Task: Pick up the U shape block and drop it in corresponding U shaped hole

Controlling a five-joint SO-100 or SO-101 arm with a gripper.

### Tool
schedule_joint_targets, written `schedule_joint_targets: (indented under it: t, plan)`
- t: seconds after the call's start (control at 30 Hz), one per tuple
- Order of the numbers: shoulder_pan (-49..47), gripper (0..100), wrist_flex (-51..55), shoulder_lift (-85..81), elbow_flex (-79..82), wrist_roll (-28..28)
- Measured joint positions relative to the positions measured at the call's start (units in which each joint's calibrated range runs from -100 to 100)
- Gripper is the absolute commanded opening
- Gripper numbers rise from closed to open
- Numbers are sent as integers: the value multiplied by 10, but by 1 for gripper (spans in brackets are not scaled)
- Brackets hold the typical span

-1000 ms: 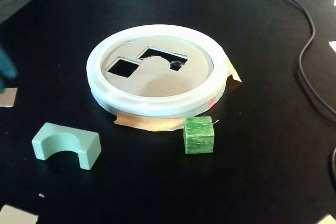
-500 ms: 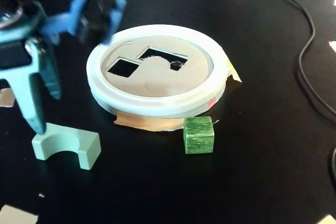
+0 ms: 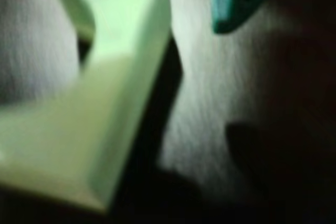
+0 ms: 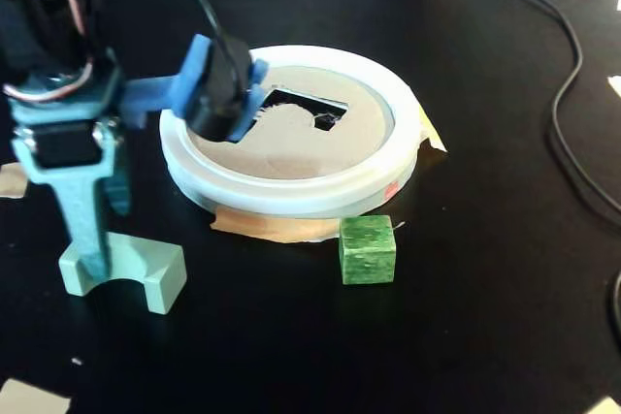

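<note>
The pale mint U shape block [image 4: 136, 269] lies flat, notch to the front, on the black table at the lower left of the fixed view. My teal gripper [image 4: 107, 239] has come down over its left end, open, one finger in front of the block and one behind. In the wrist view the block [image 3: 105, 103] fills the left, blurred and very close, and one teal fingertip [image 3: 236, 3] shows at the upper right with a gap to the block. The U shaped hole [image 4: 303, 104] is a dark cutout in the tan disc [image 4: 291, 147], partly covered by my blue wrist part.
A white ring [image 4: 291, 196] rims the disc, with tan tape [image 4: 277, 228] under its front edge. A darker green cube [image 4: 367, 249] sits just in front of the ring. A black cable [image 4: 572, 94] curves along the right. Cardboard scraps [image 4: 29, 399] lie at the lower left.
The arm came in from the upper left and dropped over the block's left end. Its blue wrist part now covers the square cutout. Block and cube have not moved.
</note>
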Motion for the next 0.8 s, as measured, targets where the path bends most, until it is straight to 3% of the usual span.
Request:
schedule_joint_targets:
  t: [0.13,0.2,0.43,0.5,0.8]
  plan:
    - [-12,67,-41,41,-2,0]
    - [-15,62,-48,47,-2,0]
    - [-12,17,-55,47,-2,0]
    - [-11,10,-55,47,-2,0]
    - [-10,6,-55,47,-2,0]
